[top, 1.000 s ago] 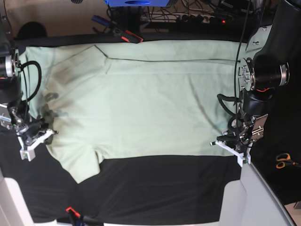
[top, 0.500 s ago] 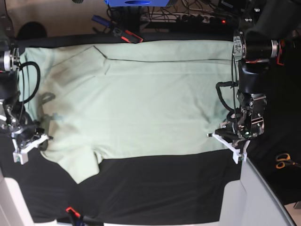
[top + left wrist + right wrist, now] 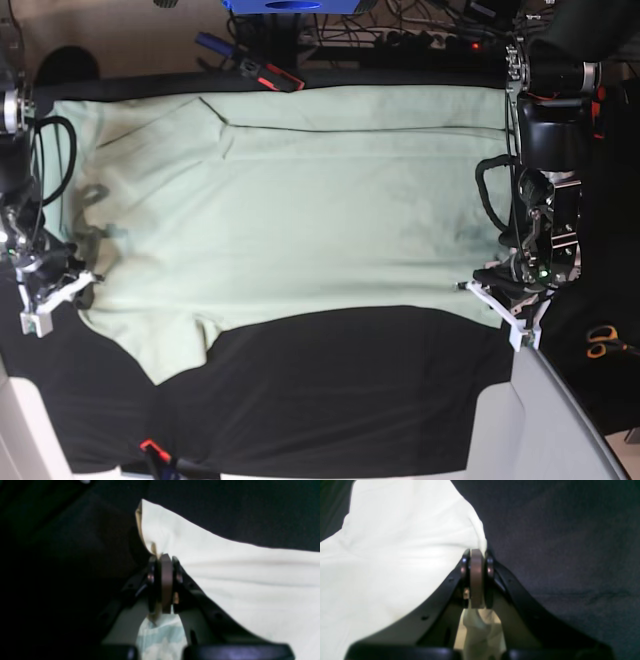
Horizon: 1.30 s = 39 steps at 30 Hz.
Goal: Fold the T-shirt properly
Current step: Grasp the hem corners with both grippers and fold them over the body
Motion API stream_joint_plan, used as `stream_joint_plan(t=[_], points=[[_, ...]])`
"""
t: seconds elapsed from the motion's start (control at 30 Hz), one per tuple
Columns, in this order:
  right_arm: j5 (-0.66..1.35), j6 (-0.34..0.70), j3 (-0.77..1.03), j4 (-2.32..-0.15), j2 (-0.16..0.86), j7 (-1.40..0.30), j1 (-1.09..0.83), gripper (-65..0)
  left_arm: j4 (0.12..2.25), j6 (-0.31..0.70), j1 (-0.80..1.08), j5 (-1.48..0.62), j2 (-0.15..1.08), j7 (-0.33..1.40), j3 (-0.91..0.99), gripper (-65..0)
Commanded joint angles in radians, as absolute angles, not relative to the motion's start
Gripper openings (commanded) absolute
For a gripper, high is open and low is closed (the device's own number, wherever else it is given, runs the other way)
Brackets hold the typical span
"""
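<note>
Both arms have drawn outward over the last second, and the T-shirt's near edge is being lifted and pulled taut over the black surface [image 3: 340, 400]; left end effector [image 3: 508, 300] and right end effector [image 3: 48, 292], clamped on its near corners, look ready to fold

- no readable text, label, brand, number or sign in any view
- pale mint-green cotton T-shirt [image 3: 300, 210]: plain, no print legible
- wrist views too blurred for lettering
</note>
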State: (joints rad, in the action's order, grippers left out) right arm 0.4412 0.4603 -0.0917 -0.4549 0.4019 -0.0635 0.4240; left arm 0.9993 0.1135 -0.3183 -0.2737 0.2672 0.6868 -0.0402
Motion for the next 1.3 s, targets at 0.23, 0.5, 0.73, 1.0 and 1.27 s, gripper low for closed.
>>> stream_joint_plan(t=[0.23, 0.5, 0.73, 1.0, 1.27], points=[[0.452, 0.460, -0.007, -0.601, 0.427, -0.120, 0.369, -65.0, 1.101, 0.142, -0.271, -0.277, 0.303, 0.673, -0.028, -65.0], [0.449, 0.460, 0.035, -0.682, 0.426, -0.213, 0.334, -65.0, 1.125, 0.208, -0.232, -0.275, 0.318, 0.674, -0.025, -65.0], [0.447, 0.460, 0.036, -0.682, 0.426, -0.249, 0.312, -65.0, 1.245, 0.208, -0.179, -0.277, 0.335, 0.754, -0.024, -65.0], [0.450, 0.453, 0.071, -0.891, 0.420, -0.360, 0.197, -65.0, 1.314, 0.208, -0.108, -0.268, 0.343, 0.786, -0.024, -65.0], [0.447, 0.453, 0.156, -1.050, 0.394, -0.501, 0.120, -65.0, 1.336, 0.208, -0.035, -0.266, 0.338, 0.786, -0.027, -65.0]])
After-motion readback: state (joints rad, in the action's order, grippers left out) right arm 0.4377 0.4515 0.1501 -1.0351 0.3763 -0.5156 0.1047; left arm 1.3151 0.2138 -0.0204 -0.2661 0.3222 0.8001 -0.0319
